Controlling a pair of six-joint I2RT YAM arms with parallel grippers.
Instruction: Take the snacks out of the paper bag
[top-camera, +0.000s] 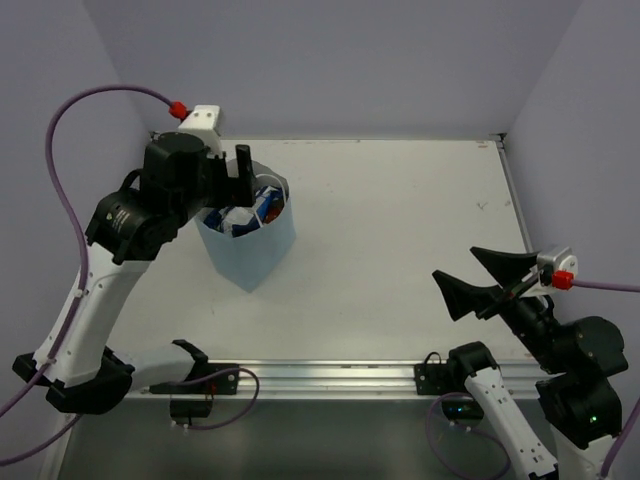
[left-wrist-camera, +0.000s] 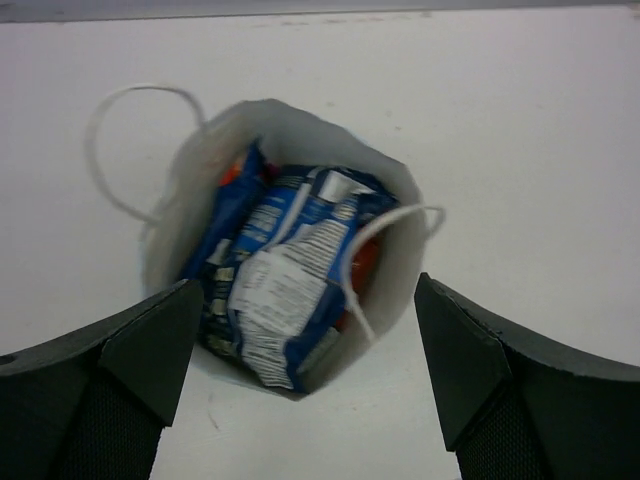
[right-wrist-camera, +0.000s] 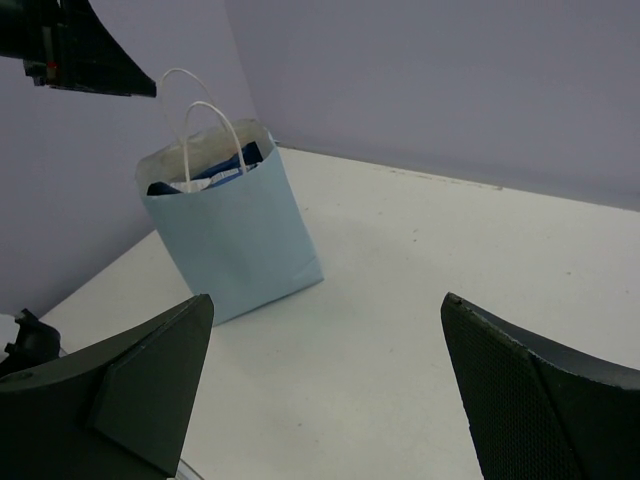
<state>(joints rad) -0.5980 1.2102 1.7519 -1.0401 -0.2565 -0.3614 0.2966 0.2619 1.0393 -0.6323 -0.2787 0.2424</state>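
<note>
Desk (top-camera: 400, 250): white, flat top, the largest item, enclosed by pale lilac walls (top-camera: 350, 60) on three sides.

Paper bag (top-camera: 250, 255): light blue outside, white inside. It stood upright on the far left part of the desk with its mouth open upward. It was well apart from the right arm.

Left tool (top-camera: 228, 175): black, two-fingered. It hung directly over the mouth of the paper bag with its jaws spread wide, one finger to either side of the opening in the left wrist view. It had hold of nothing.

Right tool (top-camera: 453, 262): black, two-fingered. It was held above the near right part of the desk and pointed toward the paper bag across bare desk. Its jaws were spread wide and it had hold of nothing.

Snacks: all those visible lay inside the paper bag, packed upright against one another.
- Blue-white packet (left-wrist-camera: 290, 290), uppermost and nearest the middle, its printed back panel facing up.
- Dark blue packet (left-wrist-camera: 225, 250), pressed against the bag's left wall.
- A red-orange patch (left-wrist-camera: 365, 262) showed beside the right wall.
The number of packets could not be told.

Handles: two thin white loops. One (left-wrist-camera: 110, 130) stood up above the bag's rim, leaning outward; the other (left-wrist-camera: 385, 225) crossed the mouth above the packets.
</note>
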